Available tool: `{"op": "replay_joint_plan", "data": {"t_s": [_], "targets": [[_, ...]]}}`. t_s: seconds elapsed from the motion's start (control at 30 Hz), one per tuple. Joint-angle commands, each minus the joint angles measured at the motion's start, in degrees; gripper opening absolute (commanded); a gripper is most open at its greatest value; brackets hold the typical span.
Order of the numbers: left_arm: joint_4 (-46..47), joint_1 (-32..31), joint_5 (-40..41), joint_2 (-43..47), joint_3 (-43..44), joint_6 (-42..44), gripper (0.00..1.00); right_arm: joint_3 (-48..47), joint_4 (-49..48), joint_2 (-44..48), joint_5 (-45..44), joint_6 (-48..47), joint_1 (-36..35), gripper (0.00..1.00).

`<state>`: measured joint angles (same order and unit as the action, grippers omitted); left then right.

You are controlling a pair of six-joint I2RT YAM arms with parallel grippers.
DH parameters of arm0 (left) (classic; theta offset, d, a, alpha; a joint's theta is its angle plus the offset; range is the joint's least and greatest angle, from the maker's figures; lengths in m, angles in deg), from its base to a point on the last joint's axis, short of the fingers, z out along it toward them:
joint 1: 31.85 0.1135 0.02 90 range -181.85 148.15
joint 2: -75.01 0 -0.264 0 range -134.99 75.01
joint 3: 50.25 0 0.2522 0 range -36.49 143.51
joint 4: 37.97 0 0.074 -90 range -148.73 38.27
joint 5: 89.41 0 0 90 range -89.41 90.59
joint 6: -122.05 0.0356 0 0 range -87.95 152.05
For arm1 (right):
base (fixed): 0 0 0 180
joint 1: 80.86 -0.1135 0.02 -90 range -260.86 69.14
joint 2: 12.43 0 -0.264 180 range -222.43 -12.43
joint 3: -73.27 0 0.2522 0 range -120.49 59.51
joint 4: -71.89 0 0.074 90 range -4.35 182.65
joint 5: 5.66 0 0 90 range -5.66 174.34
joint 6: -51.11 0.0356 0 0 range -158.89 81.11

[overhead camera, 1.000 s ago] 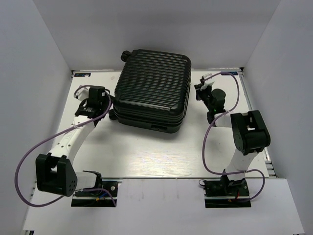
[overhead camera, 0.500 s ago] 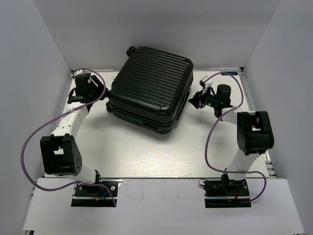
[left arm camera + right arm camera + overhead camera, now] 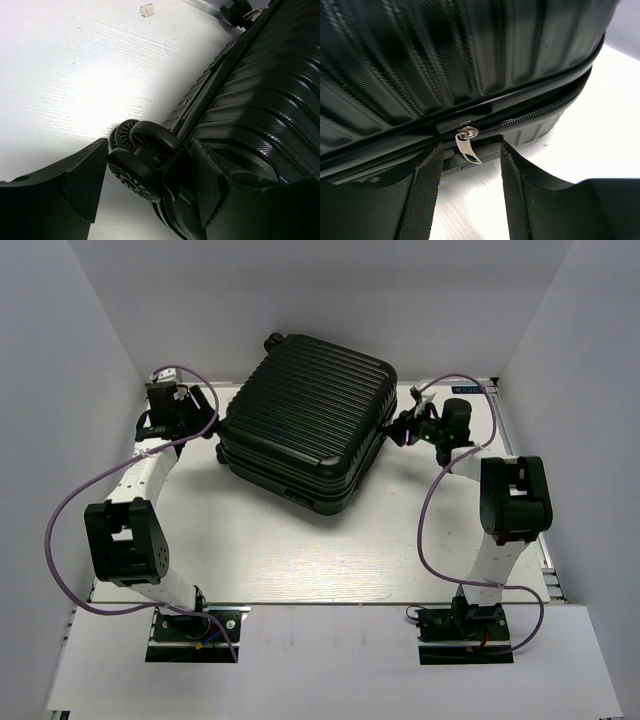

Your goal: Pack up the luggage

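Toward the worktop's [image 3: 300,550] far edge we've got the ribbed, glossy black hard-shell suitcase [image 3: 305,430], closed. Left gripper [image 3: 150,175] sits open around a round twin wheel [image 3: 131,172]; right gripper [image 3: 470,170] gapes astride the metal zipper pull [image 3: 467,146].

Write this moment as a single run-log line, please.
luggage: shut, flat on table | left gripper: open, astride a wheel | right gripper: open, astride zip pull

Bar a partly legible blue label at the table's far right edge, no legible txt, labels or nos. in any view
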<state>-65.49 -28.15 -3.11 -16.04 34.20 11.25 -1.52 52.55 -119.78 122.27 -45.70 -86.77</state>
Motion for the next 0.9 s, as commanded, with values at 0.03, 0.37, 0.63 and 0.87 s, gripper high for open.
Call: {"op": "replay_joint_plan", "data": {"t_s": [0.03,0.37,0.63,0.87], "targets": [[-6.81,0.25,2.03,-2.3,-3.11,2.6,0.0,-2.42,0.22,-1.28,1.62,1.19,-0.5,0.52],[-6.37,0.25,1.07,-2.82,-2.5,3.48,0.0,-5.5,3.92,-3.48,2.23,-1.81,-2.17,0.23],[-6.19,0.34,0.72,-2.91,-2.76,4.62,0.0,-0.76,-7.85,-2.25,-9.25,6.37,-2.35,0.0],[-6.54,0.43,1.33,-3.61,-2.76,6.12,0.0,-0.21,-10.67,-2.51,-29.03,11.9,-2.44,0.0]]}}
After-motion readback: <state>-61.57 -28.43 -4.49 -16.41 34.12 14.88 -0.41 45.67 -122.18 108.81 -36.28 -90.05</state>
